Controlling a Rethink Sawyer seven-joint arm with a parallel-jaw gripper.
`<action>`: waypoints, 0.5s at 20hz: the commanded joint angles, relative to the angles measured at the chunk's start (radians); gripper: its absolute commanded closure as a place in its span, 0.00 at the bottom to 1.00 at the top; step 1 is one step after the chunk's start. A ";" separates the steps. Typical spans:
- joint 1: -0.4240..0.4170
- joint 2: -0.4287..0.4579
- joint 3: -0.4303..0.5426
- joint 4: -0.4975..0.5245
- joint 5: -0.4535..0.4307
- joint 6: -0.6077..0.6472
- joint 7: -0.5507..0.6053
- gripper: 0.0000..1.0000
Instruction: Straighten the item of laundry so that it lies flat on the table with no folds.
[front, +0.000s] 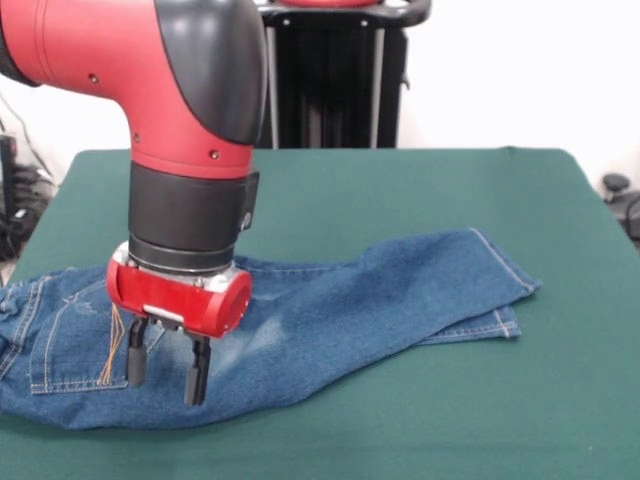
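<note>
Your gripper (167, 372) hangs with fingers parted, holding nothing, over the seat of the jeans (330, 320) near the table's (420, 190) left edge, likely because the legs overlap on the right

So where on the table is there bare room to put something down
The table is bare between the jeans and its far edge, and across the near right corner below the leg hems. It's crowded at the near left, where the jeans reach the left edge and the gripper, fingers apart, hangs over them.
</note>
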 joint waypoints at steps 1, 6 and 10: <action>0.057 0.052 -0.010 -0.021 0.061 0.003 0.210 0.00; 0.067 0.085 -0.023 -0.041 0.080 -0.027 0.215 0.00; 0.072 0.100 -0.028 -0.051 0.092 -0.040 0.215 0.00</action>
